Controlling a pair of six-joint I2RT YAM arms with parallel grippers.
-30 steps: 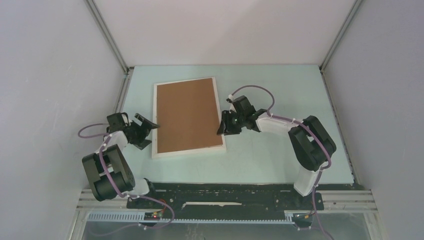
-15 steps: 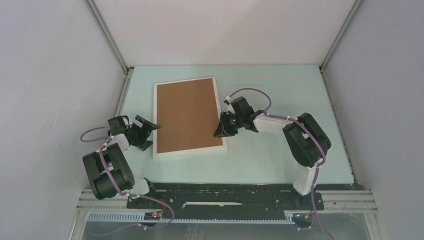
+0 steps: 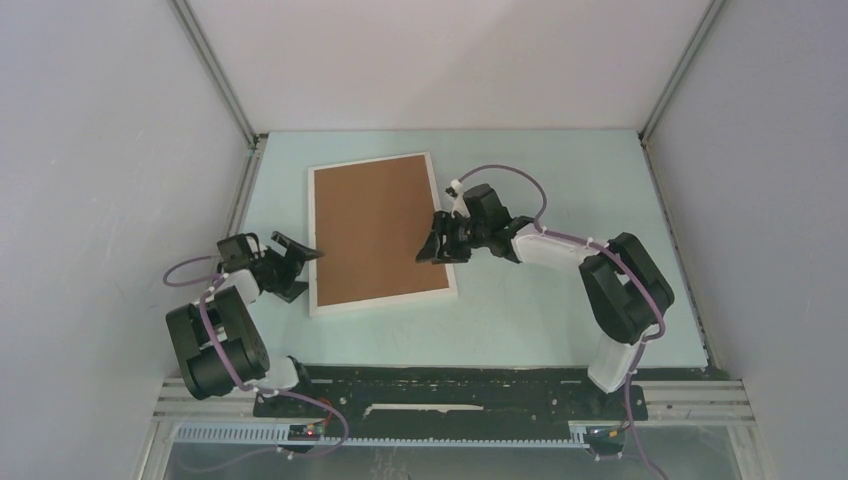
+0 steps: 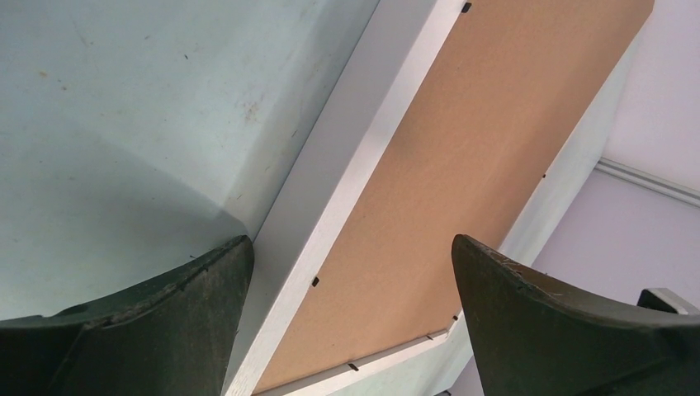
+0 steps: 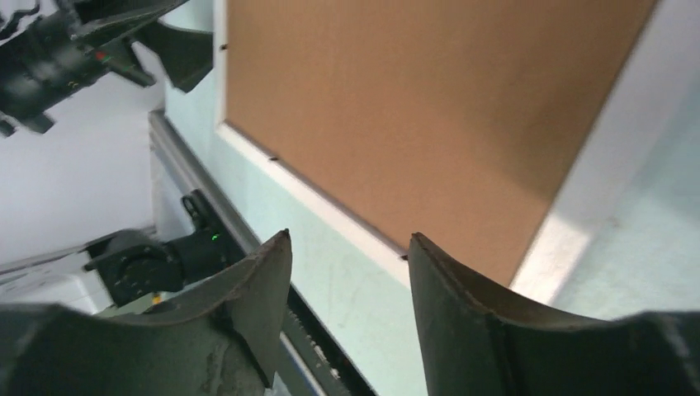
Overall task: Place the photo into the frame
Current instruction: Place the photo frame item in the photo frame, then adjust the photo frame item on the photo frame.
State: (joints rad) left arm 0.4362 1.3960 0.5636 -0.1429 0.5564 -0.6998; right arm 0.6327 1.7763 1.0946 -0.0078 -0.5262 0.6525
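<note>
Top external view first: the pale green table (image 3: 540, 300) fills the floor of the enclosure. Left of its centre lies the frame (image 3: 380, 302), flat and back side up, its long sides running away from the arm bases and skewed a touch. Sitting inside it is the brown backing board (image 3: 375, 230), with white rim showing all round. The photo I can't see anywhere; whether it sits beneath that board I can't tell.

Now the arms. The right arm (image 3: 620, 290) reaches in from the right, and its end effector (image 3: 432, 240) is over the frame's right rim, about halfway along. On the right wrist view its fingers (image 5: 239, 305) stand apart with nothing between them, just table, white rim and board beyond. It looks to be hovering rather than touching, though the picture is blurred there.

The left arm (image 3: 215, 340) is folded up by the left wall, and its end effector (image 3: 297, 270) is at the frame's left edge near the closer corner, jaws spread wide. On the left wrist view the two dark fingers (image 4: 165, 330) straddle that rim and hold nothing.

Smallest of all: little black tabs (image 4: 314, 281) dotted along the seam between rim and board.
</note>
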